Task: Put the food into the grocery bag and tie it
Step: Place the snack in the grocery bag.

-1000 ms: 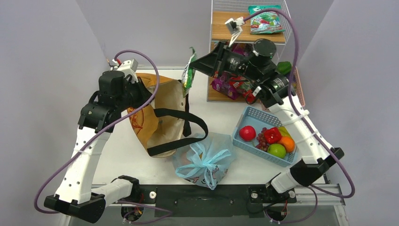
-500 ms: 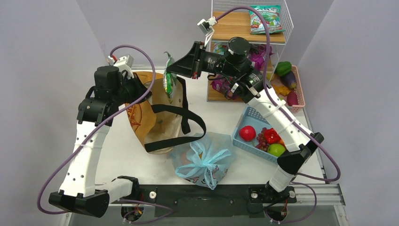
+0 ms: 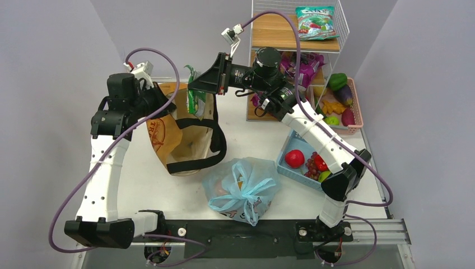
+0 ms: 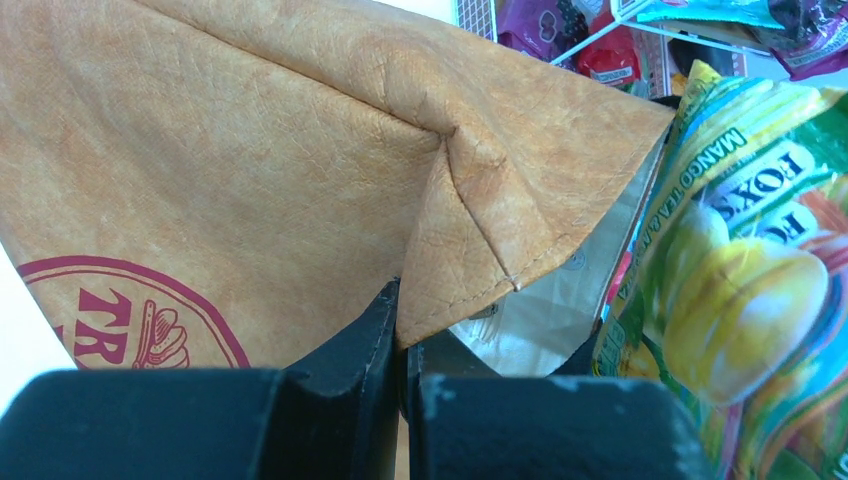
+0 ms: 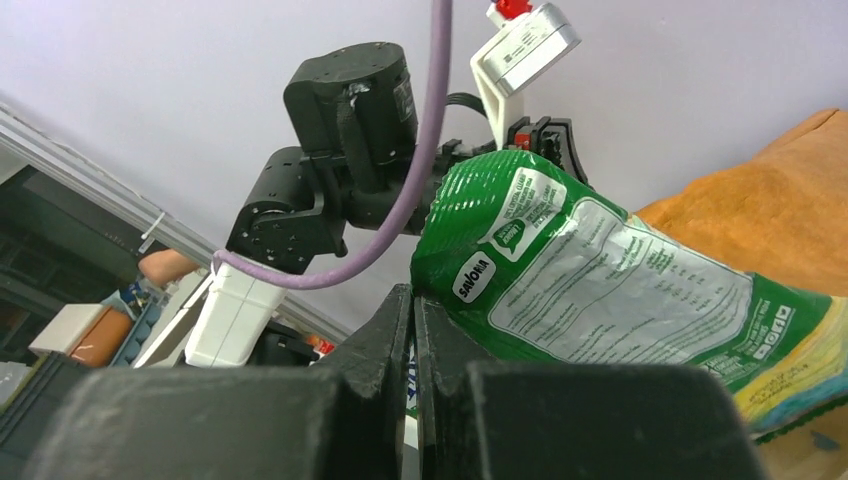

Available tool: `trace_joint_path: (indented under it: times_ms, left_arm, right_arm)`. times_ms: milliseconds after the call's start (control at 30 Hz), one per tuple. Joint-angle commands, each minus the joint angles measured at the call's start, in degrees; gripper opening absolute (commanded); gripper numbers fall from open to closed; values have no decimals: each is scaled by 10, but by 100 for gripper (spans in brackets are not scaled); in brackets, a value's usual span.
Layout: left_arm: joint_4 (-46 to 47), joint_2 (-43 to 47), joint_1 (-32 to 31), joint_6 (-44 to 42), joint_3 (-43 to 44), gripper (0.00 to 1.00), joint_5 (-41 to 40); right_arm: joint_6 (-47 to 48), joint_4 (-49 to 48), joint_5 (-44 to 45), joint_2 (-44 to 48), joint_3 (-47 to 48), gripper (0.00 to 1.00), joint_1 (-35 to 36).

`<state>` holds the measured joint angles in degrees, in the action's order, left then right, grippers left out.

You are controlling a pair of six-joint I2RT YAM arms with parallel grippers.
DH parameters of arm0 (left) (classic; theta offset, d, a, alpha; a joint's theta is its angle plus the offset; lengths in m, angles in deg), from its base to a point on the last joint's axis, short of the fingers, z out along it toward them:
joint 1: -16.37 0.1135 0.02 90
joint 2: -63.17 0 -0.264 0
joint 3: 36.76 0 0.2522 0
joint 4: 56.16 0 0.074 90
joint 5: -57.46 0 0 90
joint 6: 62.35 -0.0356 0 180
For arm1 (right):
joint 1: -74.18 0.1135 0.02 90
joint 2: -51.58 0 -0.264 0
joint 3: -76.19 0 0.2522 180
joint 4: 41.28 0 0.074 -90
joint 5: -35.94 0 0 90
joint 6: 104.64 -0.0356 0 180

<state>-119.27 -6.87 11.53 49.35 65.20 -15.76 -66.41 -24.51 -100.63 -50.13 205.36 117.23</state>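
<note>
Swung left since a second ago, right gripper (image 3: 194, 87) was clamped tight on green snack packet (image 3: 196, 101), hanging long-axis vertical over tan tote (image 3: 168, 137) mouth. Tote had slid left too, left gripper (image 4: 403, 300) pinching its rim. Grocery bag (image 3: 243, 193) sat tied and unmoved at near edge between the arm bases, long axis near-to-far, printed base toward bases. Food (image 3: 295, 158) lay in blue basket (image 3: 290, 169) just right.
</note>
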Motion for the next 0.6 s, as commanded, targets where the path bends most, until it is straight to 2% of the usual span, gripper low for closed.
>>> trace_joint_path:
  times_ms: [0, 333, 567]
  left_arm:
    - [38, -9, 18, -11, 25, 0, 29]
    - [43, -19, 40, -16, 41, 0, 48]
    - [38, -35, 46, -18, 61, 0, 64]
  right_arm:
    - [-16, -64, -10, 7, 33, 0, 9]
    - [-29, -74, -17, -9, 22, 0, 18]
    - [-31, -84, -20, 11, -43, 0, 29]
